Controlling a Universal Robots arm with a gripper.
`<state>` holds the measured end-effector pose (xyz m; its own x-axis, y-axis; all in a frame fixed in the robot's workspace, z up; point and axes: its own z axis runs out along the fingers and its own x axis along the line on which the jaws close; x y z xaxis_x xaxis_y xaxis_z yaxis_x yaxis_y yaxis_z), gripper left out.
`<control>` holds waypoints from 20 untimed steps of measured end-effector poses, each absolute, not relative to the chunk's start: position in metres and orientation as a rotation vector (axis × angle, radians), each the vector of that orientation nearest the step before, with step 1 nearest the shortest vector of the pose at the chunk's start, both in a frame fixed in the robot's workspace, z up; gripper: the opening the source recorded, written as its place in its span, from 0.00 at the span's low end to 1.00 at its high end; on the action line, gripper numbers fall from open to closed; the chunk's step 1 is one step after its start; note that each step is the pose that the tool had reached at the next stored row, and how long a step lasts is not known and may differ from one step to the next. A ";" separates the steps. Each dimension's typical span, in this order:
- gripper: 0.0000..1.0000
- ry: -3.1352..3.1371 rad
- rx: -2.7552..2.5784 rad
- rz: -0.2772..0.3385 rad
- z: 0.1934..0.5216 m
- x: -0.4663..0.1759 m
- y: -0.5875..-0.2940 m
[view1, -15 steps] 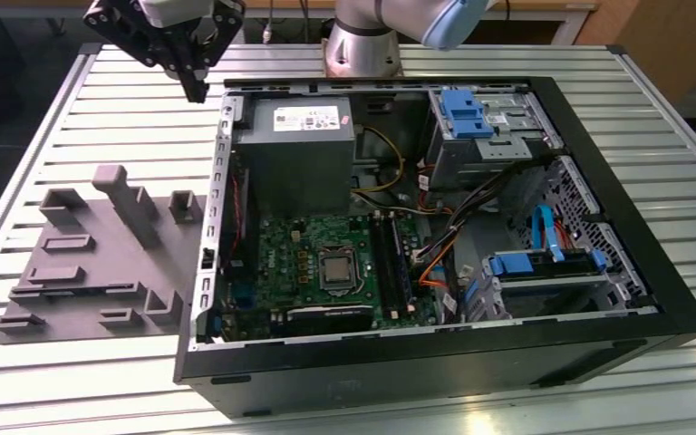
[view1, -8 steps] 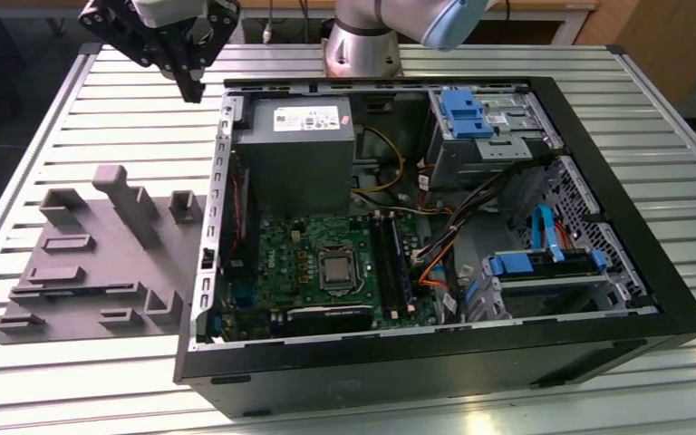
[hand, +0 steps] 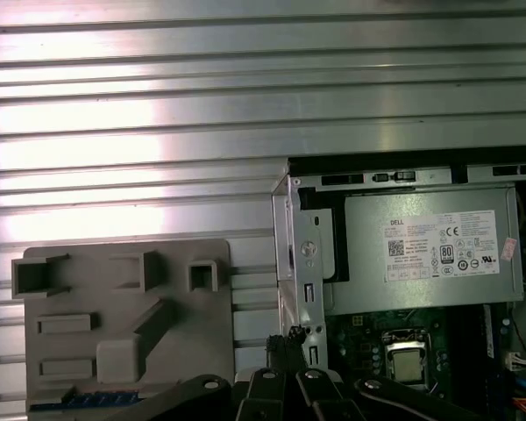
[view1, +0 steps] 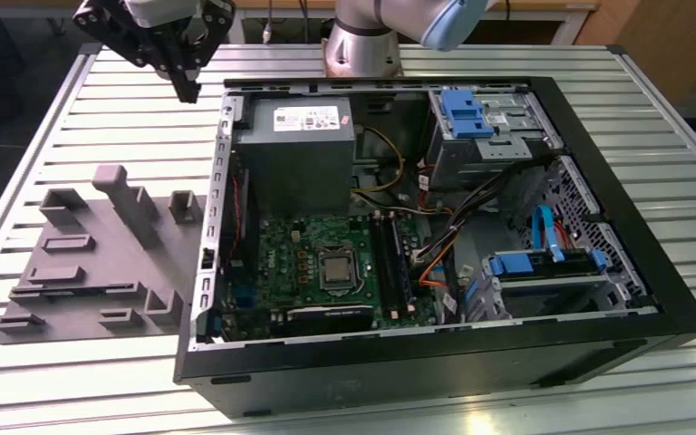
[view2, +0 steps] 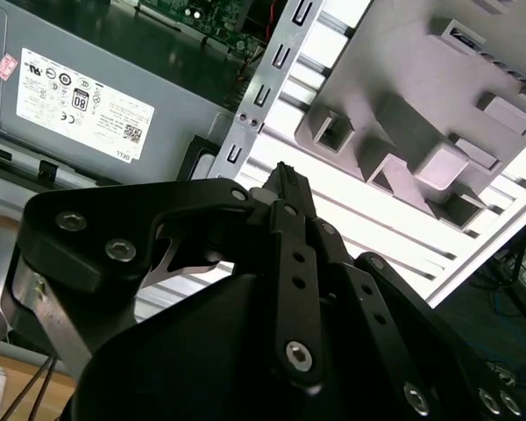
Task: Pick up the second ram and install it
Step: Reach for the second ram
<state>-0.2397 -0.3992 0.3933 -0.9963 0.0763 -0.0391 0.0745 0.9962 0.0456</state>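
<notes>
Second ram (hand: 83, 401) is one stick standing on edge in a long slot of the single grey holder (hand: 88, 298), its row of bluish chips facing up in the first wrist view. That holder (view1: 94, 263) lies on the ribbed metal worktop (view1: 82, 381), to the exterior view's left of the one open computer case (view1: 445, 362).

My end effector (view1: 188, 91) hangs above the worktop off the case's far corner on the exterior view's left, near the one power supply (view1: 294, 154) and well apart from the stick. Its fingers are pressed together to a single tip, with nothing between them, as seen in the second wrist view (view2: 285, 175).

The exterior view takes in the whole case with the green motherboard (view1: 312, 263). The first wrist view looks straight down on the holder's pockets.
</notes>
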 end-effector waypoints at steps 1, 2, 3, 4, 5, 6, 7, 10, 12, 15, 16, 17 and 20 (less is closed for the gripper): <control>0.11 3.098 0.117 0.068 0.393 -0.240 -0.399; 0.11 3.098 0.117 0.068 0.393 -0.241 -0.399; 0.11 3.097 0.117 0.068 0.393 -0.241 -0.399; 0.11 3.097 0.117 0.068 0.393 -0.242 -0.399; 0.11 3.097 0.117 0.068 0.393 -0.242 -0.399; 0.11 3.097 0.117 0.068 0.393 -0.243 -0.399; 0.11 3.097 0.117 0.068 0.393 -0.243 -0.399; 0.11 3.097 0.117 0.068 0.393 -0.245 -0.399; 0.11 3.097 0.117 0.068 0.393 -0.246 -0.399; 0.11 3.097 0.117 0.068 0.393 -0.247 -0.399; 0.11 3.097 0.117 0.068 0.393 -0.248 -0.399; 0.11 3.097 0.117 0.068 0.393 -0.248 -0.399; 0.11 3.097 0.117 0.069 0.393 -0.249 -0.399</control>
<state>-0.2494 -0.3992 0.3933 -0.9963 0.0762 -0.0403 0.0744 0.9962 0.0457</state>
